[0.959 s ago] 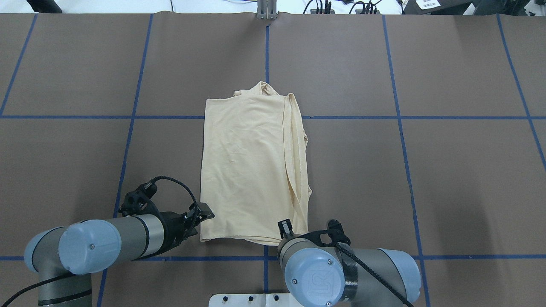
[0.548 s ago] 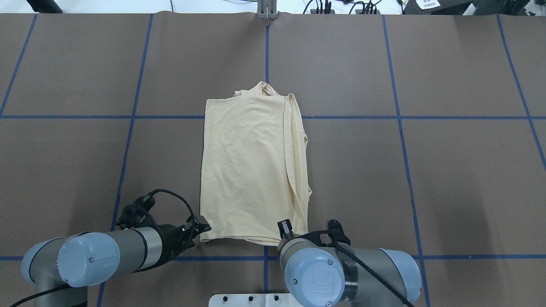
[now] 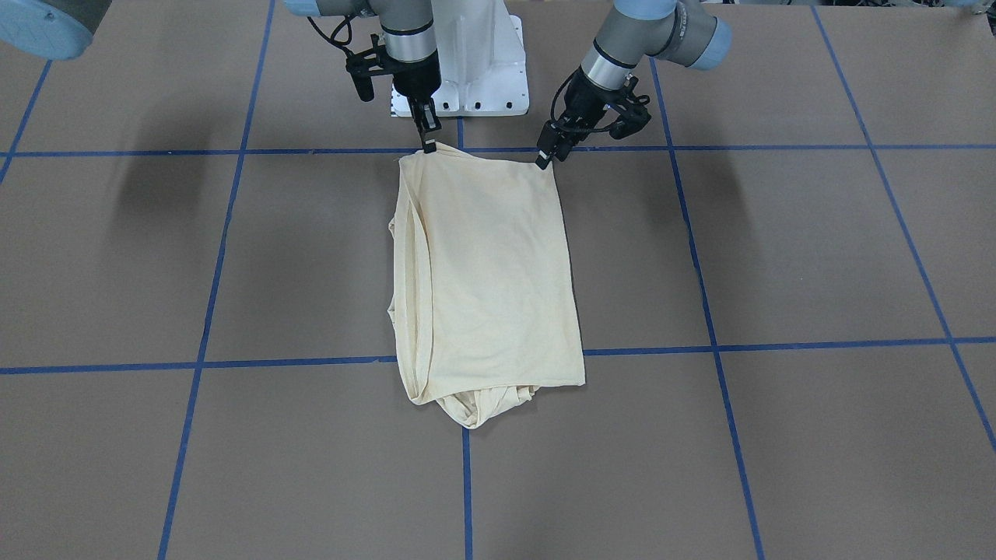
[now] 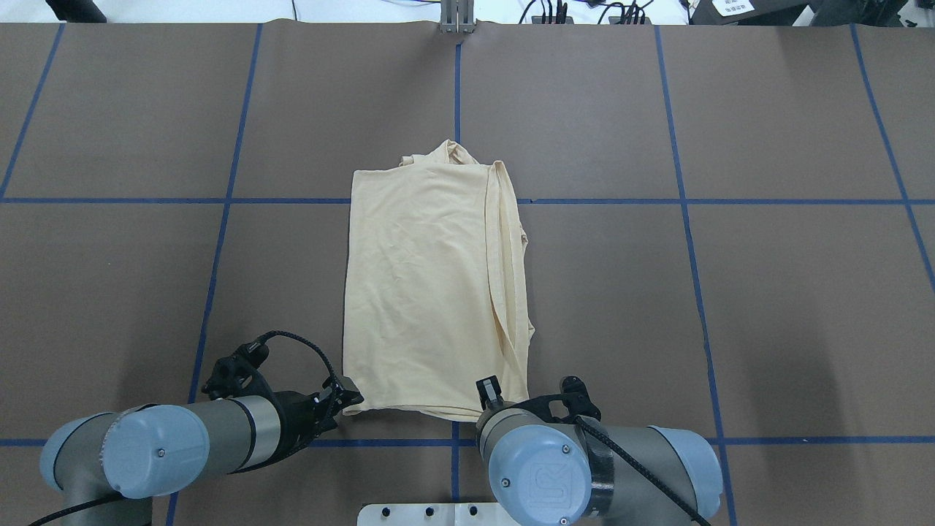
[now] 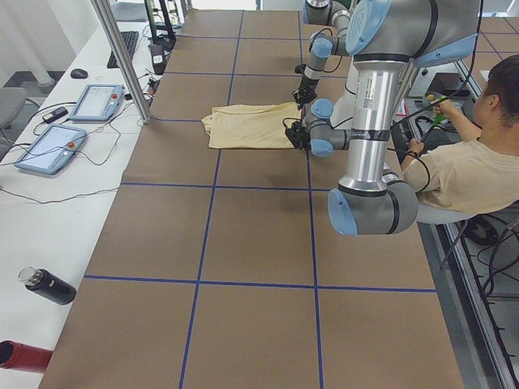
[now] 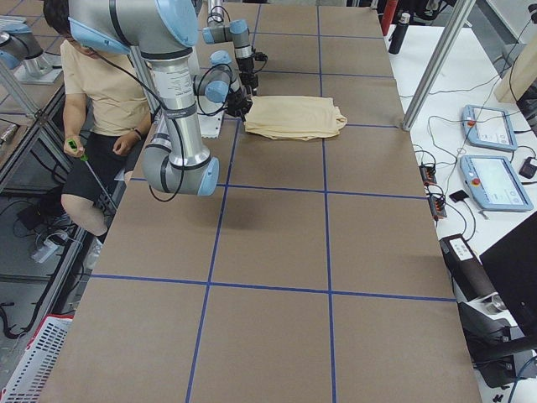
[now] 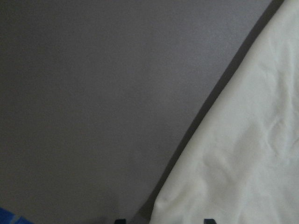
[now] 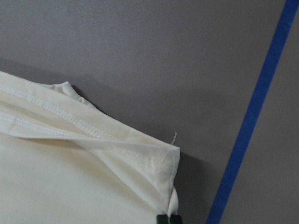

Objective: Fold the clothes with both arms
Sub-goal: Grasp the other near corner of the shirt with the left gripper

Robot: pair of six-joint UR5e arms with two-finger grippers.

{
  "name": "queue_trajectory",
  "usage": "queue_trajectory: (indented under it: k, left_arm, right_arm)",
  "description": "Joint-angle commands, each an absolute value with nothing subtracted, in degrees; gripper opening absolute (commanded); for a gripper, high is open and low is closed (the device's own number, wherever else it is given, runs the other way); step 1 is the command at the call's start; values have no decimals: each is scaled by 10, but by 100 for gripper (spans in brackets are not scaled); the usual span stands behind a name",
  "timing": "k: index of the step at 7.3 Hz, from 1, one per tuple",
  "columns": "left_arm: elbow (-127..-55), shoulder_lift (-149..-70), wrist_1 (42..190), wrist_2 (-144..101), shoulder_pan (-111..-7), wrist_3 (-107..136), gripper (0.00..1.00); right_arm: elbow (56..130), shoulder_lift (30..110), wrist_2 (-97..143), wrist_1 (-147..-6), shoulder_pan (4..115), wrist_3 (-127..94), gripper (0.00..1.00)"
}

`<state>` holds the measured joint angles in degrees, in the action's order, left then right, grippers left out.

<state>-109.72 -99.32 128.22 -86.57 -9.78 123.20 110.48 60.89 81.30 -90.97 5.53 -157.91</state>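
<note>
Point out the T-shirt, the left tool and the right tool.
T-shirt (image 4: 431,292), overhead view, middle of the folded body.
left tool (image 3: 544,159), front-facing view, between its fingertips at the shirt's corner.
right tool (image 3: 427,145), front-facing view, between its fingertips at the other corner.

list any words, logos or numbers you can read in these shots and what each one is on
"UR": embossed logo on the blue joint cap of the right arm.
Label on the left arm: print too small to read.
White sheet past the table's far edge: blurred, unreadable.
T-shirt: no print or neck label showing as it lies folded.
</note>
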Motion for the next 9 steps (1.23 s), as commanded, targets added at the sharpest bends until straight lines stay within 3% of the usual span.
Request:
queue_trajectory:
  k: [1,5,6,7,9]
  left_arm:
    - [-1095,-997,1282,-867,-96,1232,57]
    - [-1092,-997,1282,-866,-94,1232,46]
    - [-1092,-996,1282,-866,-93,1232,31]
    - [-1092,-996,1282,-866,-91,1232,0]
    - [-1097,-997,1282,-867,-91,1232,0]
  right_arm:
    - [1106,609,813,-910,55,-1579,0]
    - [1109,612,813,-910,55,-1579,0]
    - [1109,612,813,-910,55,-1579,0]
    - [1109,612,813,-910,55,-1579,0]
    - [1109,613,813,-910,55,-1579,0]
